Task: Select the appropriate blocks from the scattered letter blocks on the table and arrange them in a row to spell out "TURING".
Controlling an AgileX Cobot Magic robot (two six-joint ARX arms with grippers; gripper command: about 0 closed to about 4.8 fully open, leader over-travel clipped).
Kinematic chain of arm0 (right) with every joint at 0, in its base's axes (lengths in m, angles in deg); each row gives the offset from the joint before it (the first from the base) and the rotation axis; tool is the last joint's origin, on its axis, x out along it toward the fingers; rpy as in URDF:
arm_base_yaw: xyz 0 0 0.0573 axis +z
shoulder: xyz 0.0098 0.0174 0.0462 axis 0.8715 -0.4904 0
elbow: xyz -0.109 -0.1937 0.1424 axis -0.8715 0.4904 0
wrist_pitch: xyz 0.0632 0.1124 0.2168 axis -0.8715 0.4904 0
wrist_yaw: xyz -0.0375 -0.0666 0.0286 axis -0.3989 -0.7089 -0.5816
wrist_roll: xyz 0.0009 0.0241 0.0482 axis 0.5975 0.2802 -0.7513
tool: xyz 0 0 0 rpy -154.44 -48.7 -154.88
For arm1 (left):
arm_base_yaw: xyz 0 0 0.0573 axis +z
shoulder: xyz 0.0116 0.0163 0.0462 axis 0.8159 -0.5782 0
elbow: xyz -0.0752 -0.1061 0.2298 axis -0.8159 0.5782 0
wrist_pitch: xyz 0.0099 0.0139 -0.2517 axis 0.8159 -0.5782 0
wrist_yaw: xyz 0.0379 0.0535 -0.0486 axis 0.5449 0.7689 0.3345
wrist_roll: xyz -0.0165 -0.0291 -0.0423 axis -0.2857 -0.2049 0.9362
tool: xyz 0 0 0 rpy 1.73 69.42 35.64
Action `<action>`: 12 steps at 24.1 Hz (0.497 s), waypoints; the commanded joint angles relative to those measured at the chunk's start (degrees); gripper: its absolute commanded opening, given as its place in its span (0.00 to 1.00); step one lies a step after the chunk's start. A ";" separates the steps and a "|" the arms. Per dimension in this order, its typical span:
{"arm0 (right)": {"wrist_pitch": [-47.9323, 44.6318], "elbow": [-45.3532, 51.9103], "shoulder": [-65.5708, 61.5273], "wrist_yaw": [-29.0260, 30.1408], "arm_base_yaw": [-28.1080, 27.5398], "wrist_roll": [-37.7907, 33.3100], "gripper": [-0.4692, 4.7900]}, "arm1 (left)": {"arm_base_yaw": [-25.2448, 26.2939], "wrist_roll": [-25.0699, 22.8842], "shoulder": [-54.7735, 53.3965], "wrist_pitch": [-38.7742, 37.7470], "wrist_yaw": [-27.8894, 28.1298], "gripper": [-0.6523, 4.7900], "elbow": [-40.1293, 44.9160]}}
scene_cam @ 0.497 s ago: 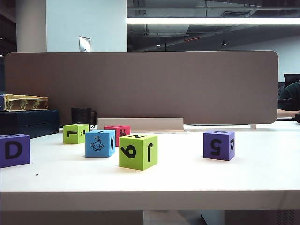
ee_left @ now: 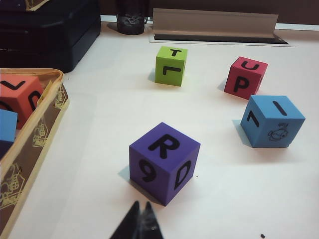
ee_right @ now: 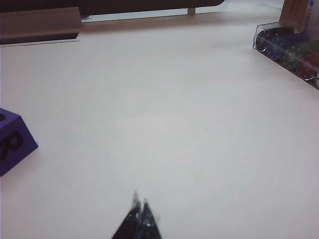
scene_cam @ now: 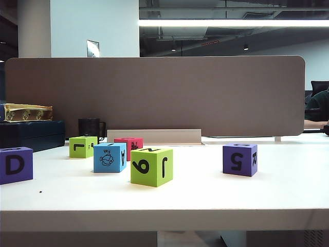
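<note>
progress: I see nothing placed | blocks (scene_cam: 151,165) scattered mid-left to right of the table (scene_cam: 205,198), no row | left gripper (ee_left: 140,215) and right gripper (ee_right: 140,207) pressed together, empty, hovering near front edge

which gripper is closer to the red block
Left. The shut left gripper sits back at the near side of the table, with the red block in its view beyond a purple block. The shut right gripper sees no red block.
</note>
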 commanded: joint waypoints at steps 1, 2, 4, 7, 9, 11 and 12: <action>-0.87 0.28 0.50 0.13 0.02 -0.31 0.09 | 0.07 0.09 -0.04 0.26 -0.07 0.11 0.15; -0.87 0.28 0.50 0.13 0.02 -0.31 0.09 | 0.07 0.09 -0.04 0.26 -0.09 0.11 0.15; -0.85 0.22 0.50 0.15 0.02 -0.31 0.09 | 0.07 0.28 -0.04 0.28 -0.26 0.11 0.13; -1.25 0.11 0.50 0.15 0.02 -0.72 0.09 | 0.07 2.84 -0.04 0.28 -0.28 0.11 0.11; -1.05 -0.11 0.50 0.17 0.04 -0.92 0.09 | 0.07 4.20 -0.04 0.28 -1.90 0.11 -0.04; 0.79 -1.14 0.50 0.13 0.02 -2.73 0.09 | 0.07 4.20 -0.04 0.61 -4.22 0.11 -0.09; 1.01 -1.46 0.50 0.13 0.02 -2.89 0.09 | 0.07 4.24 -0.04 0.68 -4.39 0.11 -0.11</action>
